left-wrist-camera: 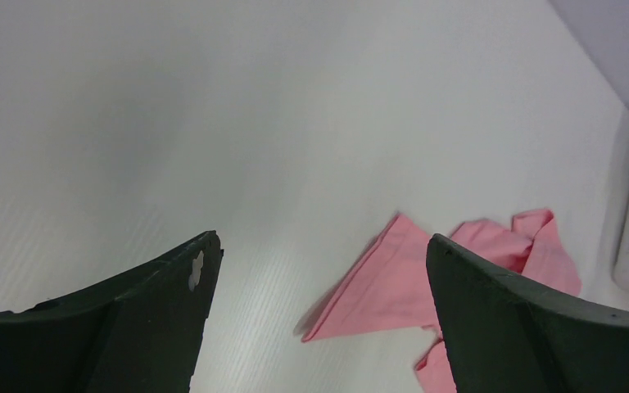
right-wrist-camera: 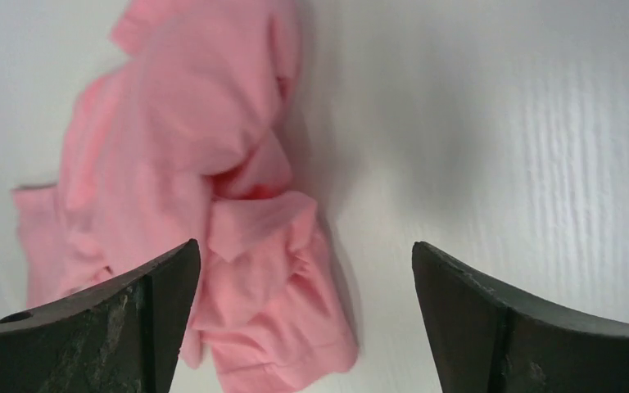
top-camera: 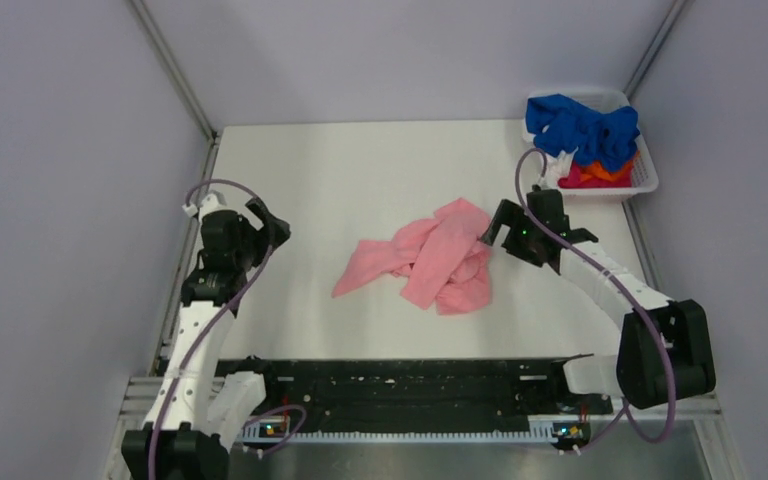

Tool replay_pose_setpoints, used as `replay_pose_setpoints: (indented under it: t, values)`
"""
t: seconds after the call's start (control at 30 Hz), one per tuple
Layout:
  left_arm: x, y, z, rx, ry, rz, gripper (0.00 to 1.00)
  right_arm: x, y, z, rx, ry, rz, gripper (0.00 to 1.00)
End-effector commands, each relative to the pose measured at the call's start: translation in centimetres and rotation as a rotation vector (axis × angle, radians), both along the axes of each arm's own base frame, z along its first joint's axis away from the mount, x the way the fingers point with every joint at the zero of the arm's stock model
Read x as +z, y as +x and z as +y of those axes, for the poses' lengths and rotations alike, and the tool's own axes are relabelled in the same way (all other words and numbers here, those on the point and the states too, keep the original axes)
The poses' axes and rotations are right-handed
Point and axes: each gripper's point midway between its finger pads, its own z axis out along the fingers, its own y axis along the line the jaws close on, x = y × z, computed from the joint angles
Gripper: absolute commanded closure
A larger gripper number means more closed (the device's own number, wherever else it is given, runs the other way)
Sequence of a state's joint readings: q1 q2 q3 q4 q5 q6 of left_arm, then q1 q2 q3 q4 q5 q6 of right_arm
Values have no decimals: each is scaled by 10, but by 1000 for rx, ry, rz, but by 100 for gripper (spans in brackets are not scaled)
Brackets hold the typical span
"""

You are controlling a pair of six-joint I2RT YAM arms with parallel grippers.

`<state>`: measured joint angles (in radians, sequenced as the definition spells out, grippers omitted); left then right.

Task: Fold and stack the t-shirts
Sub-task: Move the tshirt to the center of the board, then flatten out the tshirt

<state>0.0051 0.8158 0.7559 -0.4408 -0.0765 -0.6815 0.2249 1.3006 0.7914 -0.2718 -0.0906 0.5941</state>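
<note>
A salmon-pink t-shirt (top-camera: 427, 258) lies crumpled in the middle of the white table. It also shows in the left wrist view (left-wrist-camera: 401, 282) and in the right wrist view (right-wrist-camera: 205, 188). A royal blue t-shirt (top-camera: 582, 126) lies on top of orange (top-camera: 600, 172) and red (top-camera: 570, 181) cloth in the basket. My right gripper (top-camera: 493, 229) is open and empty at the pink shirt's right edge, above the table. My left gripper (top-camera: 272, 224) is open and empty, well left of the shirt.
A white plastic basket (top-camera: 643, 180) stands at the table's far right corner. Grey walls close in the left, right and back sides. A black rail (top-camera: 400, 385) runs along the near edge between the arm bases.
</note>
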Motion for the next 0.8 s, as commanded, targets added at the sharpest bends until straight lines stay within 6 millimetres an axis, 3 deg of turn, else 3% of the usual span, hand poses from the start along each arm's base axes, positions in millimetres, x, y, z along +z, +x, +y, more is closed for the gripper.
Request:
replay_pose_setpoints:
  t: [0.0, 0.07, 0.13, 0.3, 0.43, 0.57, 0.77]
  values:
    - [-35, 8, -29, -130, -103, 104, 1, 38, 10, -23, -106, -206, -122, 1]
    - [-50, 8, -37, -164, -132, 155, 1, 51, 5, -7, -67, -268, -165, 1]
    - [-65, 6, -51, -215, -146, 201, 1, 51, -5, 23, 25, -291, -170, 1]
    - [-95, -2, -75, -296, -149, 303, 1, 27, -58, 123, 367, -395, -171, 4]
    - [-115, -12, -93, -350, -145, 366, 1, -1, -87, 183, 522, -378, -120, 12]
    - [-132, -22, -103, -383, -143, 431, 2, -33, -86, 208, 530, -394, -60, 19]
    - [-149, -32, -118, -443, -127, 489, 5, -54, -79, 216, 494, -414, -23, 25]
